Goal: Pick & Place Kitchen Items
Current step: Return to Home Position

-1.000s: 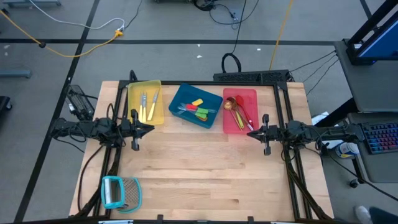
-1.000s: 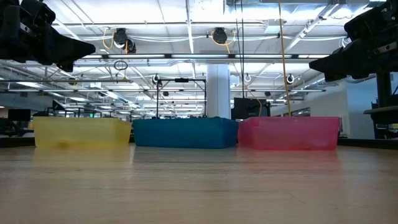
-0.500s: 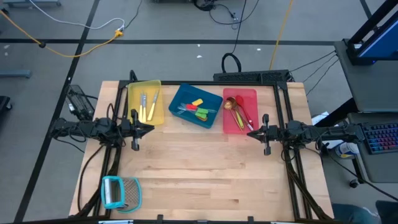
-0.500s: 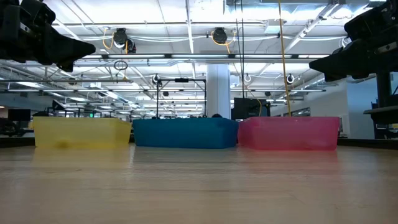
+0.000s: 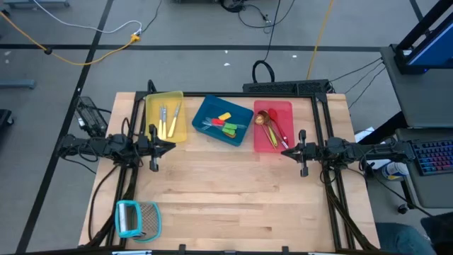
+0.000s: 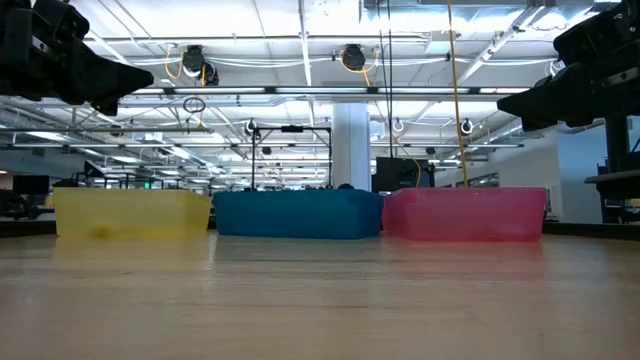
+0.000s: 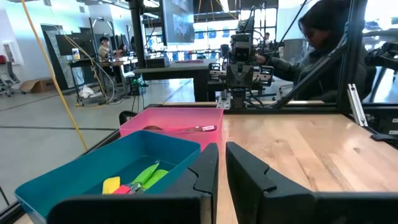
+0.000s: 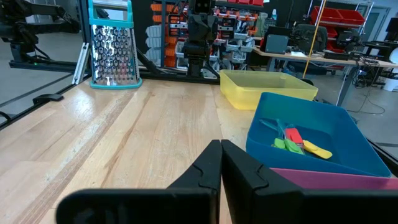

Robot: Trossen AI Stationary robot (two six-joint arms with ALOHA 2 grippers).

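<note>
The kitchen items lie in three trays along the table's far side. Cream-handled knives (image 5: 167, 117) are in the yellow tray (image 5: 153, 106). Green spatulas and small yellow and red tools (image 5: 225, 123) are in the blue tray (image 5: 205, 110). Brass and red spoons (image 5: 267, 126) are in the red tray (image 5: 283, 108). My left gripper (image 5: 170, 146) hovers shut and empty above the table, just near of the yellow tray. My right gripper (image 5: 285, 150) hovers shut and empty by the red tray's near right corner. Both stand high above the table in the low view (image 6: 140, 78) (image 6: 505, 105).
A teal-framed metal grater (image 5: 136, 218) lies at the table's near left corner and shows in the right wrist view (image 8: 112, 46). Bare wooden table (image 5: 233, 191) spreads between the arms and the near edge. A person (image 7: 323, 43) shows beyond the table's right side.
</note>
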